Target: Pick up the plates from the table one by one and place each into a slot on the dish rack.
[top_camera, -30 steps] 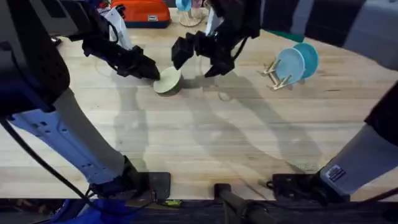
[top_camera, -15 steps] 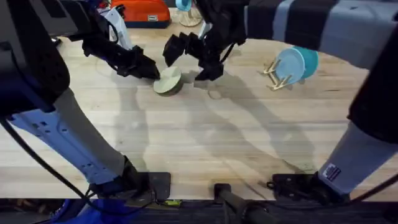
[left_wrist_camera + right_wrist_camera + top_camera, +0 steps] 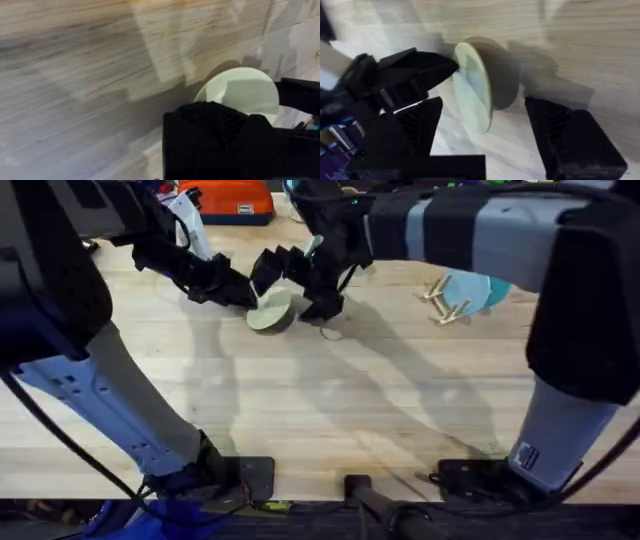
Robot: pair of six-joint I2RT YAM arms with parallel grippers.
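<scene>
While tipped up on edge on the counter [image 3: 330, 410] by the clamped left tool [image 3: 243, 295], pale plate [image 3: 270, 309] offered between wide-open right tool [image 3: 298, 285] fingers, far from the dish rack [image 3: 447, 302].

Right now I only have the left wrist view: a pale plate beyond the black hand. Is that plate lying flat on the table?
Observer: No. The right wrist view shows the pale yellow-green plate standing tilted on its edge on the table, with the left hand pinching its rim.
Reviewer: Where is the right hand?
Observer: The right hand is open right at the plate, one finger to either side of it and not closed on it.
Reviewer: Any plates in the rack?
Observer: Yes. From overhead, the dish rack holds blue plates, partly hidden behind the right arm, so I cannot count them.
</scene>
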